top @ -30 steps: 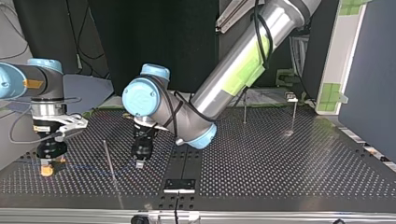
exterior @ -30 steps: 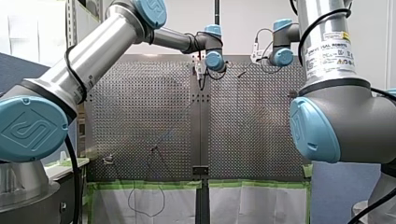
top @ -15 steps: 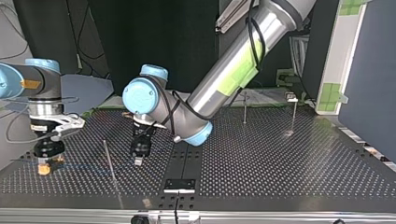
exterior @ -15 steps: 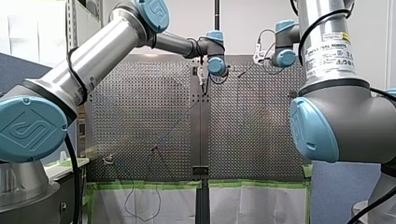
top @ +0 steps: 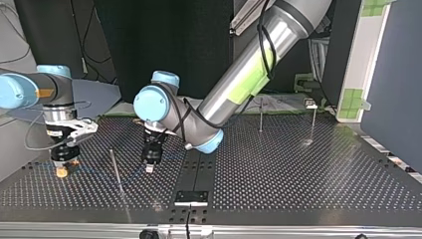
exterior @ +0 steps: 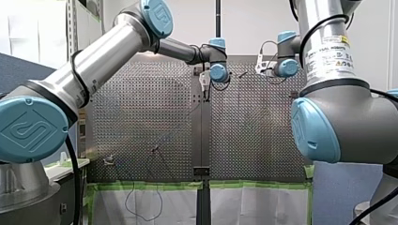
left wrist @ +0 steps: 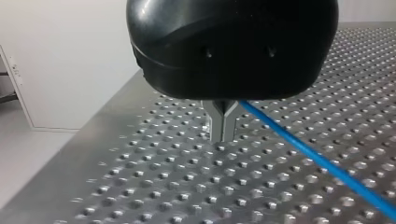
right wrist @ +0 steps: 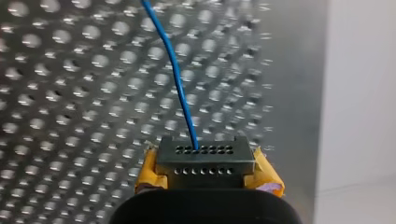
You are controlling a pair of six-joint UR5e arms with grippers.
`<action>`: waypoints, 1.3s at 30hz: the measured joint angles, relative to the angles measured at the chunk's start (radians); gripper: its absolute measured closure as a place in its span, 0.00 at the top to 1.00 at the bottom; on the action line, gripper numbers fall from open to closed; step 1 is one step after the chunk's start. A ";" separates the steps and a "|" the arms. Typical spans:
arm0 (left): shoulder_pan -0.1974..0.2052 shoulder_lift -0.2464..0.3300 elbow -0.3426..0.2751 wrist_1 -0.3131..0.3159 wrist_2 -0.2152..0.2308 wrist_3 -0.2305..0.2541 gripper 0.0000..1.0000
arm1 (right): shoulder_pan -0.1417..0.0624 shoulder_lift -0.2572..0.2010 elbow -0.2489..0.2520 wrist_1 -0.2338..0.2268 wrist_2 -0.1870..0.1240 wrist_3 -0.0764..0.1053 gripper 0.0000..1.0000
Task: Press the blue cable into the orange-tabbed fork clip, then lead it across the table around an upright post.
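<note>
My left end effector [left wrist: 223,136] is closed on the blue cable [left wrist: 317,161] just above the bench [left wrist: 163,186]. In the top view, my right end effector [top: 61,172], at its nine o'clock, clamps the dark block that the cable runs into. An upright post [top: 116,170] stands between them.

The blue cable [left wrist: 322,163] disappears behind the housing of my left claw [left wrist: 223,136].

The cable [right wrist: 180,88] is seen in bright blue against the surface [left wrist: 154,186], shown as silver-grey metal patterned with even rows of small dots. The left tool [left wrist: 223,135] is coloured black with grey metal fingers [left wrist: 217,123], while the right tool [right wrist: 205,154] is marked by yellow pads [right wrist: 148,170] around a dark grey block [right wrist: 229,161] dotted with tiny holes.
</note>
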 joint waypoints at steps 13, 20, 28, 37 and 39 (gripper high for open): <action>-0.002 -0.028 -0.006 0.048 -0.026 -0.002 0.00 | -0.005 0.049 0.027 -0.002 -0.033 -0.006 0.00; 0.005 -0.034 -0.054 0.104 -0.031 -0.002 0.00 | -0.007 0.072 0.062 -0.009 -0.033 -0.007 0.00; 0.011 -0.037 -0.064 0.122 -0.013 -0.001 0.32 | -0.009 0.080 0.078 -0.012 -0.030 -0.008 0.00; 0.015 -0.037 -0.066 0.123 0.030 -0.003 1.00 | -0.008 0.084 0.083 -0.014 -0.029 -0.008 0.00; 0.017 -0.037 -0.067 0.120 0.041 -0.006 1.00 | -0.008 0.086 0.084 -0.014 -0.029 -0.008 0.00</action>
